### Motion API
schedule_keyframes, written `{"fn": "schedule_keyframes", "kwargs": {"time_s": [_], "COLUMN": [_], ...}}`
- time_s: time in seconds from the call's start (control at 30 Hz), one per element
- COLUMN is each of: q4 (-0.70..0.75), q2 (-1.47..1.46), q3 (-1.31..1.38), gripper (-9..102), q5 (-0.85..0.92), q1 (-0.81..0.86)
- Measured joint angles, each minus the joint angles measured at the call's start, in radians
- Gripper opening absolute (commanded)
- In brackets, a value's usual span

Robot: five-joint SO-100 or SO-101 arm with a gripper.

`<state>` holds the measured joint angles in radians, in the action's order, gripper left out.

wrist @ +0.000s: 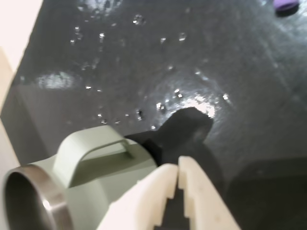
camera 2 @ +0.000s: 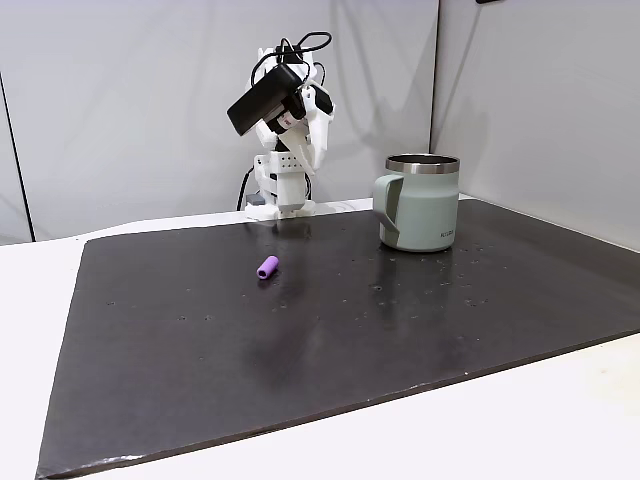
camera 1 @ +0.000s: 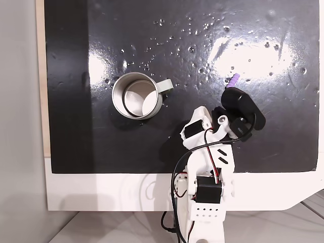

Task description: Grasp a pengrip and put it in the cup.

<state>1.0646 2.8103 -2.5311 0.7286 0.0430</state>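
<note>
While the white arm [camera 1: 210,167] stands folded at the near edge of the black mat [camera 1: 101,147] in a fixed view from above, its upper links bend forward and carry the black camera housing [camera 1: 243,107] out over the mat, to the right of the cup [camera 1: 132,96] and a little nearer the base. From the other fixed view, low across the table, the arm is raised well above the mat to the left of the cup, its head tipped downward with the black housing [camera 2: 265,100] angled toward the surface and cables looping over the top.

In the wrist view the gripper [wrist: 178,167] pokes in from the bottom edge, its two white toothed fingers [wrist: 153,191] pressed together with only a hairline seam between them and nothing caught there. It hangs clear above the mat, throwing a dark shadow below.

The cup sits upright on the mat, shiny metal rim open, its pale grey-green handle [camera 1: 166,85] pointing toward the arm's side in the view from above. The pengrip [camera 1: 233,80] lies on its side on the mat, well apart from the cup on the handle side, just beyond the black housing. In the low fixed view the pengrip [camera 2: 268,268] rests in front of the arm, left of the cup [camera 2: 420,203]. In the wrist view it shows as a purple speck [wrist: 286,5] at the top right corner, far from the cup [wrist: 72,182]
</note>
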Motion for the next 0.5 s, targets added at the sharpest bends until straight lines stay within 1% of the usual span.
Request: {"fn": "schedule_keyframes", "kwargs": {"time_s": [0.2, 0.33, 0.5], "q4": [0.000, -0.031, -0.051], "q2": [-0.127, -0.259, -0.514], "q3": [0.003, 0.012, 0.143], "gripper": [0, 0, 0], "q5": [0.153, 0.236, 0.299], "q1": [0.061, 0.118, 0.176]}}
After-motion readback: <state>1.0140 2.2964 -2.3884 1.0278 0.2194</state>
